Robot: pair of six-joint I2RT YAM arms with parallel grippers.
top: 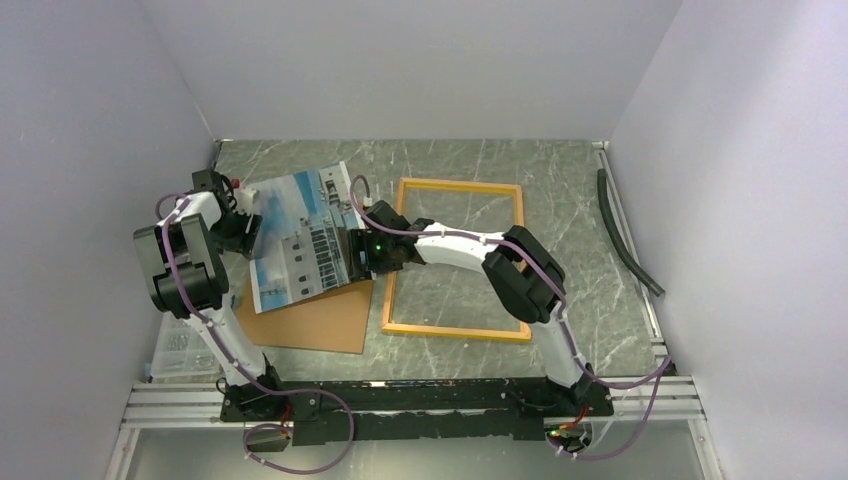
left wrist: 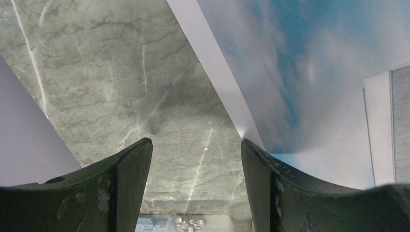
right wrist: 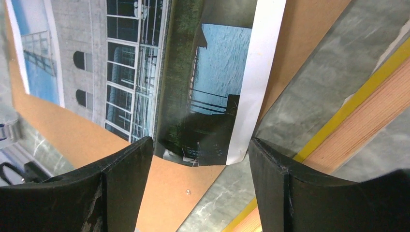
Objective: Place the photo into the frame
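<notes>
Broadly, the marble table (top: 560,170) is taken up on its right half by the frame (top: 455,331), which is laid flat with its rails roughly square to the arms, presumably so that the print can be brought across from the side. The photo (top: 295,215) is seen left of it, skewed, its lower part resting over the brown backing board (top: 320,320) and its right edge just beside the frame's left rail. The right gripper (right wrist: 200,145) is set low at the photo's near-right corner, jaws spread wide, with that corner between them but not pinched. The left gripper (left wrist: 196,145) is placed at the photo's far-left edge, jaws likewise wide apart and nothing clamped; the white border meets one fingertip. Bare marble is shown inside the frame, while the left wall (top: 90,150) stands close.
</notes>
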